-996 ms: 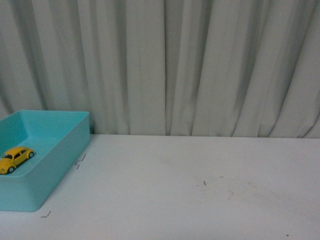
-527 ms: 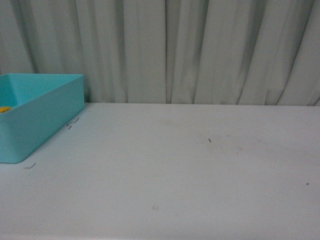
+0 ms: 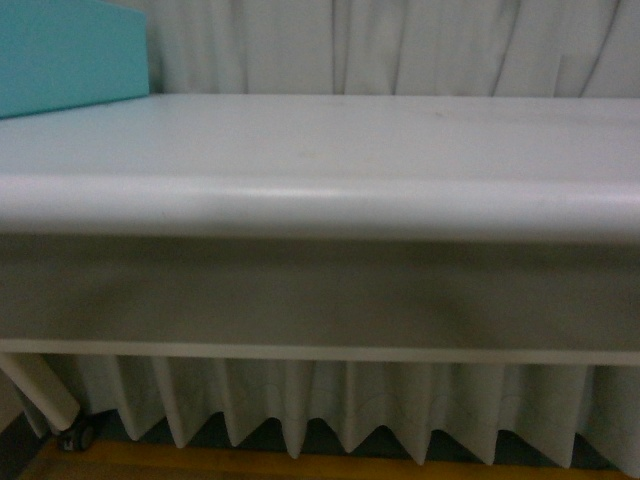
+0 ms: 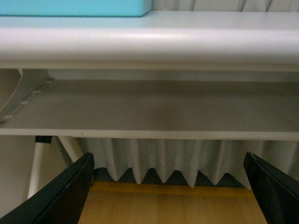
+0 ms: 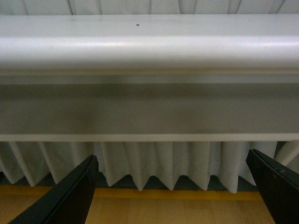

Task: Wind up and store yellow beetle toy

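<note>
left pincer (image 4: 168, 196) spread, right pincer (image 5: 170, 196) spread

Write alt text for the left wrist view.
The open end effector hangs below the white table's edge, its two dark fingers wide apart and holding nothing. A teal bin sits on the table; curtain and wooden floor show underneath.

The table (image 3: 320, 190) fills the front view edge-on, its rounded front lip nearest the camera. A bin (image 3: 70, 50) sits on the tabletop at the far left. A curtain (image 3: 400, 45) hangs behind the table and shows again below it, its hem just above the floor (image 3: 200, 465). A table leg (image 3: 40, 390) angles down at lower left.
</note>
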You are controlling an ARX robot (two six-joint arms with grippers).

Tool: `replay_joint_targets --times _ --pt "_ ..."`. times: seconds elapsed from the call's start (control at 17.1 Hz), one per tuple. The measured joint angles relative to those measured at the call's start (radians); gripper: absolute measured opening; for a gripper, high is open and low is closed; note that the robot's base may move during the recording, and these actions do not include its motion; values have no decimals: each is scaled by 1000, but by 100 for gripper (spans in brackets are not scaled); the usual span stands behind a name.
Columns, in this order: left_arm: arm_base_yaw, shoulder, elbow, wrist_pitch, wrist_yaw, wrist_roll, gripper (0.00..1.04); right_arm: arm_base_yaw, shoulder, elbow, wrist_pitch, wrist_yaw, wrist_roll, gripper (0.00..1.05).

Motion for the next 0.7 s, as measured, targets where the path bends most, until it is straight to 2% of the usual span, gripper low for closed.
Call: replay_joint_targets --times 0.7 --pt "0 0 0 -4 0 0 98 0 0 0 -2 0 1 98"
